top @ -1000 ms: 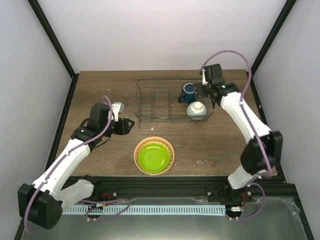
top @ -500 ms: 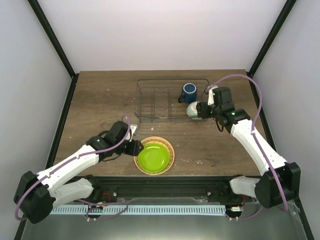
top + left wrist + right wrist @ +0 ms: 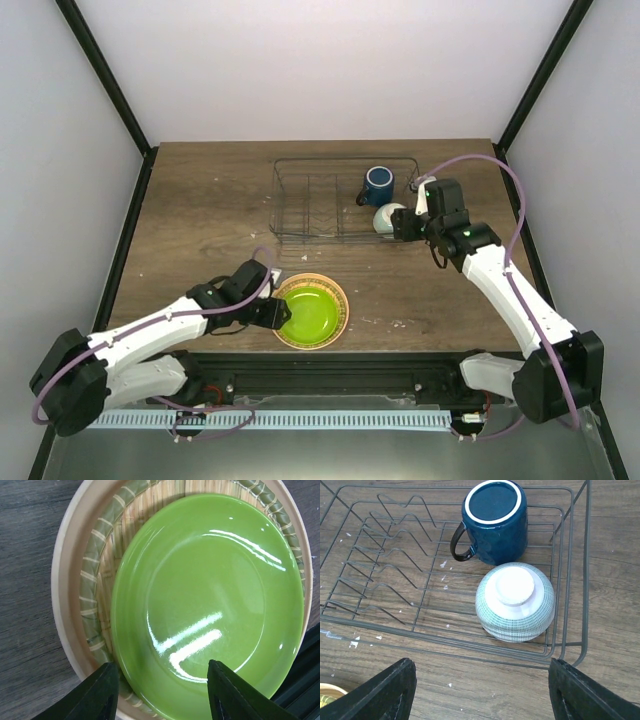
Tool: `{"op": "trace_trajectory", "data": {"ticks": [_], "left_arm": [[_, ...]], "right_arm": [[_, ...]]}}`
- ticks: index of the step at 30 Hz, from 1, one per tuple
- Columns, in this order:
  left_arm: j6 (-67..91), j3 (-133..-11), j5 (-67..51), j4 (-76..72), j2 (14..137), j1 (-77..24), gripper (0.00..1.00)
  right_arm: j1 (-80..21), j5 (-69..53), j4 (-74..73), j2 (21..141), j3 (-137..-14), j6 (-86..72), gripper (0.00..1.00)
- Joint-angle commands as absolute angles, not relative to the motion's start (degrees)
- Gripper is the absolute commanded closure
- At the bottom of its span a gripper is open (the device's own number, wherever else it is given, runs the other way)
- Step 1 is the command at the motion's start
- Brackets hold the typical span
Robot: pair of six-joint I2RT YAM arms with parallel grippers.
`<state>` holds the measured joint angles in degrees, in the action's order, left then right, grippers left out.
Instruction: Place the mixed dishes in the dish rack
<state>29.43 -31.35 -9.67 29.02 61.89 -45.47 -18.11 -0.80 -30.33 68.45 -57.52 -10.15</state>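
The lime-green plate (image 3: pixel 309 312) lies on a woven orange plate (image 3: pixel 341 302) near the table's front edge; both fill the left wrist view, the green plate (image 3: pixel 210 590) on the woven plate (image 3: pixel 100 570). My left gripper (image 3: pixel 272 312) is open, its jaws straddling the green plate's near-left rim (image 3: pixel 162 685). The wire dish rack (image 3: pixel 300 200) holds the dark blue mug (image 3: pixel 378 184) and the mint-green bowl (image 3: pixel 385 217), upside down; both show in the right wrist view, the mug (image 3: pixel 495 520) behind the bowl (image 3: pixel 515 602). My right gripper (image 3: pixel 403 226) is open and empty just outside the rack's front wall (image 3: pixel 445 642).
The table's front edge and a black rail (image 3: pixel 330 375) run just below the plates. The rack's left part (image 3: pixel 385 565) has bare wire tines. Dark frame posts (image 3: pixel 100 70) stand at the back corners.
My left gripper has swung from the table's left side down to the green plate's rim. My right gripper has drawn back out of the rack, leaving the bowl there.
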Motion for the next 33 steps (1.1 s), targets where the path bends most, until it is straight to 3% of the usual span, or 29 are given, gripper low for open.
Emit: {"op": "trace_trajectory", "data": {"ticks": [1,20,25,32,33], "left_arm": [[30.8,-30.0,-10.43,25.31,62.67,-45.78,0.5],[30.5,-29.05,-12.82,19.37,70.98,-46.07,0.51],[30.67,-27.83,-13.67,16.72,72.68,-46.16,0.64],[30.65,-27.46,-13.41,16.26,72.33,-46.22,0.99],[30.7,-27.44,-13.21,16.38,71.75,-46.19,1.0]], "right_arm": [[-18.69,0.41,-29.98,67.32,-57.13,-10.81,0.27],[-18.79,1.22,-30.2,67.94,-57.22,-10.55,0.26],[-18.78,1.4,-30.27,68.17,-57.26,-10.46,0.26],[-18.87,1.36,-30.54,68.38,-57.41,-10.46,0.26],[-18.8,1.4,-30.59,68.35,-57.39,-10.46,0.26]]}}
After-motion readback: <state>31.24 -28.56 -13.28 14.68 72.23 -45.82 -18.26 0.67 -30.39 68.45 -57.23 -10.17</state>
